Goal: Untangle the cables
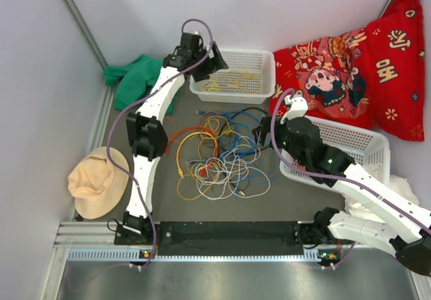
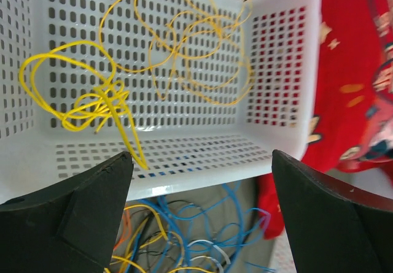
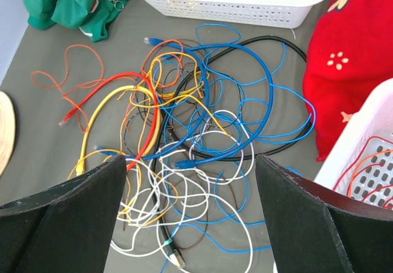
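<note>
The cables (image 1: pixel 215 155) lie in a loose tangle of yellow, red, orange, blue, white and black wires on the grey table between the arms. The right wrist view shows the same tangle (image 3: pixel 190 119). My left gripper (image 1: pixel 212 61) is open and empty, held above the front wall of the back white basket (image 1: pixel 262 77). Thin yellow cables (image 2: pixel 104 101) lie loose inside that basket (image 2: pixel 184 175). My right gripper (image 1: pixel 264 135) is open and empty, held above the right edge of the tangle. Its fingers (image 3: pixel 67 224) frame white and blue loops below.
A second white basket (image 1: pixel 357 145) at the right holds an orange cable (image 3: pixel 362 162). A red pillow (image 1: pixel 350 71) lies at the back right, a green cloth (image 1: pixel 138 77) at the back left, a tan hat (image 1: pixel 97 182) at the left.
</note>
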Motion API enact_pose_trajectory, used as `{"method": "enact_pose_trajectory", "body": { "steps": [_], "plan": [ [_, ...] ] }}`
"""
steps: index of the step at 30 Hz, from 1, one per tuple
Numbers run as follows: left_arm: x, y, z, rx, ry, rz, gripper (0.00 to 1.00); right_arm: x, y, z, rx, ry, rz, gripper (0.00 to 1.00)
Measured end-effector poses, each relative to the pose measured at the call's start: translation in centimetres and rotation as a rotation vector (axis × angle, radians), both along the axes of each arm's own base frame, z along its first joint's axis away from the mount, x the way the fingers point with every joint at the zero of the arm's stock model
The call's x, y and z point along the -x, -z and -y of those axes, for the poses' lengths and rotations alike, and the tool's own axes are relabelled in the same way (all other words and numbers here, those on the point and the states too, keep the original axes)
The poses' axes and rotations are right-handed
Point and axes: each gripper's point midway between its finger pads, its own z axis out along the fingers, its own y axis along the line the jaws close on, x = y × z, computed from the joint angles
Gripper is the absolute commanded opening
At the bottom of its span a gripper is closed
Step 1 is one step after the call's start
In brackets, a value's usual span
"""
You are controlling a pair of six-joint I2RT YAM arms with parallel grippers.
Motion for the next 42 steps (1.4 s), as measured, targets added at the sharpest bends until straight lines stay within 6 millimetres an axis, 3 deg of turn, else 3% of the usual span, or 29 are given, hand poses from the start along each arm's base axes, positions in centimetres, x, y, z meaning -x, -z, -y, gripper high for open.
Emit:
{"method": "enact_pose_trajectory", "body": {
  "steps": [10,15,17,21,24,27,29,31,33,38,42],
  "plan": [
    [1.9,2.1,1.6,-0.377,0.041,0.108,0.99,0.1,0.1,-0.4,-0.024,-0.008,-0.014,0.85],
    [2.1,1.8,-0.1,-0.447,0.007,0.120,0.99,0.1,0.4,-0.5,-0.015,-0.009,-0.022,0.85],
    [3.1,1.4,-1.3,-0.468,-0.010,0.119,0.99,0.1,0.5,-0.4,-0.011,-0.008,-0.026,0.85],
    [7.7,-1.3,-4.4,-0.474,-0.044,0.148,0.99,0.2,0.5,-0.2,-0.010,-0.006,-0.027,0.85],
    [12.9,-4.5,-6.2,-0.426,-0.052,0.226,0.99,0.8,0.4,0.2,-0.023,-0.003,-0.022,0.85],
    [18.4,-6.7,-6.3,-0.369,-0.024,0.318,0.99,1.6,0.3,1.0,-0.042,0.001,-0.018,0.85],
    [22.0,-6.6,-5.5,-0.342,0.026,0.350,0.99,2.2,0.3,1.5,-0.055,0.005,-0.020,0.84],
    [24.6,-4.9,-4.5,-0.328,0.083,0.336,0.99,2.7,0.7,2.0,-0.062,0.010,-0.030,0.83],
    [26.2,-1.8,-4.4,-0.344,0.112,0.278,0.99,3.2,1.2,2.4,-0.065,0.015,-0.045,0.82],
    [30.2,7.5,-7.7,-0.469,0.120,0.063,0.99,4.5,3.3,3.4,-0.066,0.031,-0.102,0.81],
    [31.1,9.7,-9.5,-0.529,0.095,0.032,0.99,5.4,5.2,4.0,-0.065,0.044,-0.153,0.81]
  ]
}}
